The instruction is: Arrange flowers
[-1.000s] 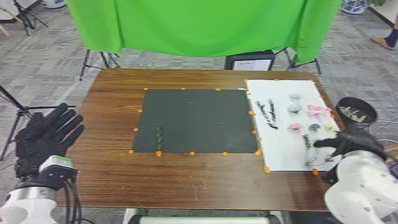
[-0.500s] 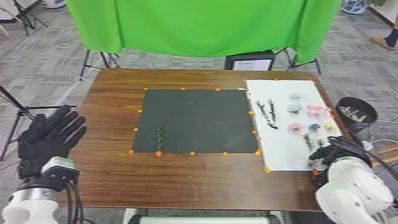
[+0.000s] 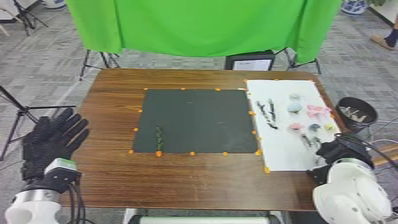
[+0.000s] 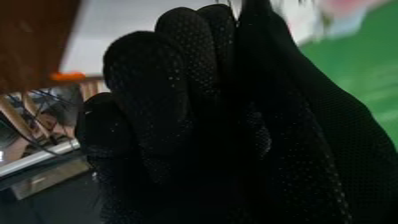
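The right hand [image 3: 342, 149] hides part of the white sheet [image 3: 282, 152].

1. I look down on a brown wooden worktop [image 3: 195, 182], grey patterned carpet [image 3: 44, 55] around it.
2. Green cloth [image 3: 200, 25] hangs beyond the worktop's far edge.
3. A black box [image 3: 250, 61] with a white panel sits past that edge, right of its middle.
4. Just right of the worktop I see a black bin [image 3: 356, 113].
5. Blue-and-white pottery [image 3: 355, 6] stands well beyond the worktop's far right corner.
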{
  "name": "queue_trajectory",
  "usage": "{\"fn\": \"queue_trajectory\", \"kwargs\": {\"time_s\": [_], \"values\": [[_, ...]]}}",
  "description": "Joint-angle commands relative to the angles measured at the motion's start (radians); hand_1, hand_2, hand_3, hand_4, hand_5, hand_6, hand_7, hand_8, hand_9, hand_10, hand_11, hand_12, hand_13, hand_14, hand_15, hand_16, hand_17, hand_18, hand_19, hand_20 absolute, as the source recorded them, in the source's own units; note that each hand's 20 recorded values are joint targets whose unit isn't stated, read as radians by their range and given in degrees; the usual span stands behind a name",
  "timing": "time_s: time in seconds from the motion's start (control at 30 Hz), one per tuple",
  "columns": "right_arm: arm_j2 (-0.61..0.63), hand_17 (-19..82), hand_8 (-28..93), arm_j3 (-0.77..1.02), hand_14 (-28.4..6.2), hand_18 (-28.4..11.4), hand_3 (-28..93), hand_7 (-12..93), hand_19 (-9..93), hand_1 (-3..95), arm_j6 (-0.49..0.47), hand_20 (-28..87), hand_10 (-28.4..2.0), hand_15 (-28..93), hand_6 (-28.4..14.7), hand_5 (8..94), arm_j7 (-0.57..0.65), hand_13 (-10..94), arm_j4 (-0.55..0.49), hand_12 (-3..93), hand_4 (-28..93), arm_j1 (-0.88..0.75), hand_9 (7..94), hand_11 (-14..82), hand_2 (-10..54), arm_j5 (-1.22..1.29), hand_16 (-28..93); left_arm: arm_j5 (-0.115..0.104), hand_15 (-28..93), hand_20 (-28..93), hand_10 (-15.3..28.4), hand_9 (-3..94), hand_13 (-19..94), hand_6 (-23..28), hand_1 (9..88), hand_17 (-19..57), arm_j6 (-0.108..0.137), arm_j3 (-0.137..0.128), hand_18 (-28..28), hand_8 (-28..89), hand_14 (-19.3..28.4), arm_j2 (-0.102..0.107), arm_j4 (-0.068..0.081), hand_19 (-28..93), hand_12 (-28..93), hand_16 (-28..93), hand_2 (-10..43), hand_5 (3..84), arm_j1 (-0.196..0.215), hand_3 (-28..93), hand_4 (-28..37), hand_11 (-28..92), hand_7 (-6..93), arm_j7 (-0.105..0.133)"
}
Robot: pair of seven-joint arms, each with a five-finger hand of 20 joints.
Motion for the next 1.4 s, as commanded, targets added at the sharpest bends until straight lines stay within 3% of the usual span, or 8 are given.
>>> {"fn": "queue_trajectory", "kwargs": {"time_s": [0.03, 0.13, 0.27, 0.43, 0.67, 0.93, 1.1, 1.4], "values": [[0.036, 60, 27, 0.021, -5.8, -21.1, 78, 26, 93, 49.7, 0.086, 34, -12.1, 47, -4.0, 84.8, -0.026, 92, -0.067, 41.4, -5, -0.024, 92.0, 19.7, -9.5, -0.068, 34, -0.012, 36, 9, 17.1, 39.0, 27, 11.1, 23.9, -5.7, -0.015, 0.001, 16.6, -7, 17.1, -0.007, 0.004, 39, 12, -7, 14.1, 47.6, 0.005, 73, -28.3, 20, 12.1, -0.007], [0.048, 60, 27, 0.017, -5.9, -21.0, 78, 26, 93, 49.4, 0.075, 34, -12.1, 47, -3.9, 84.9, -0.033, 92, -0.095, 41.4, -4, -0.016, 92.2, 19.8, -9.5, -0.08, 34, -0.01, 36, 9, 17.1, 39.0, 27, 11.1, 23.9, -5.6, -0.013, 0.0, 16.5, -7, 17.1, -0.005, 0.005, 39, 12, -7, 14.1, 47.6, 0.007, 73, -28.3, 20, 12.2, -0.011], [0.026, 60, 26, 0.046, -6.1, -20.7, 77, 25, 93, 48.8, -0.065, 34, -12.2, 46, -3.4, 85.0, -0.004, 92, -0.099, 41.3, -6, -0.006, 91.7, 19.1, -9.5, -0.026, 34, -0.009, 36, 9, 17.1, 39.1, 27, 11.0, 23.9, -5.7, -0.019, 0.003, 16.6, -7, 17.2, -0.006, 0.006, 39, 12, -7, 14.1, 47.6, 0.001, 73, -28.3, 20, 12.1, -0.014], [0.005, 53, -6, 0.071, -9.8, -22.0, 72, 15, 93, 36.4, -0.238, 32, -18.4, 50, -9.0, 75.2, -0.003, 82, -0.1, 25.4, -20, -0.027, 80.7, 26.0, -9.5, 0.013, 31, -0.013, 36, 9, 17.0, 38.9, 27, 11.1, 23.9, -5.6, -0.017, 0.002, 16.5, -7, 17.2, -0.008, 0.006, 39, 12, -7, 14.2, 47.6, 0.007, 73, -28.3, 20, 12.1, -0.012], [-0.009, 51, -7, 0.058, -11.6, -22.6, 65, 12, 93, 32.6, -0.328, 34, -19.9, 53, -10.8, 71.2, -0.002, 77, -0.057, 24.7, -28, -0.022, 75.7, 25.1, -9.5, 0.047, 30, -0.009, 35, 9, 16.9, 39.0, 27, 11.1, 24.0, -5.7, -0.018, 0.002, 16.5, -7, 17.1, -0.009, 0.011, 39, 12, -7, 14.2, 47.5, -0.002, 73, -28.3, 20, 12.2, -0.03], [-0.011, 51, -7, 0.009, -10.7, -22.6, 71, 17, 93, 42.5, -0.276, 35, -17.2, 54, -7.1, 74.8, 0.003, 79, 0.02, 25.0, -28, -0.019, 78.3, 28.2, -9.5, 0.016, 29, 0.0, 35, 9, 17.0, 39.0, 27, 11.0, 23.9, -5.6, -0.025, 0.014, 16.5, -7, 17.1, -0.01, 0.019, 39, 12, -7, 14.2, 47.5, -0.019, 73, -28.3, 20, 12.2, -0.051], [0.005, 53, 18, -0.005, -9.6, -22.7, 68, 23, 93, 55.7, -0.132, 36, -12.5, 53, -4.0, 81.9, -0.018, 84, 0.018, 41.0, -26, -0.03, 87.1, 20.6, -9.5, -0.036, 30, -0.004, 35, 9, 17.0, 39.0, 27, 11.0, 23.9, -5.6, -0.022, 0.016, 16.5, -7, 17.1, -0.012, 0.013, 39, 12, -7, 14.2, 47.5, -0.01, 73, -28.3, 20, 12.2, -0.038], [0.042, 56, 20, -0.002, -8.2, -21.9, 72, 26, 93, 55.6, 0.055, 38, -10.6, 52, -4.0, 84.2, -0.052, 87, -0.056, 43.7, -24, -0.027, 90.2, 19.9, -9.5, -0.054, 31, -0.015, 36, 9, 17.1, 39.1, 27, 11.1, 24.0, -5.6, -0.028, 0.021, 16.5, -7, 17.1, -0.01, 0.017, 39, 12, -7, 14.3, 47.6, -0.016, 73, -28.3, 20, 12.2, -0.036]]}}
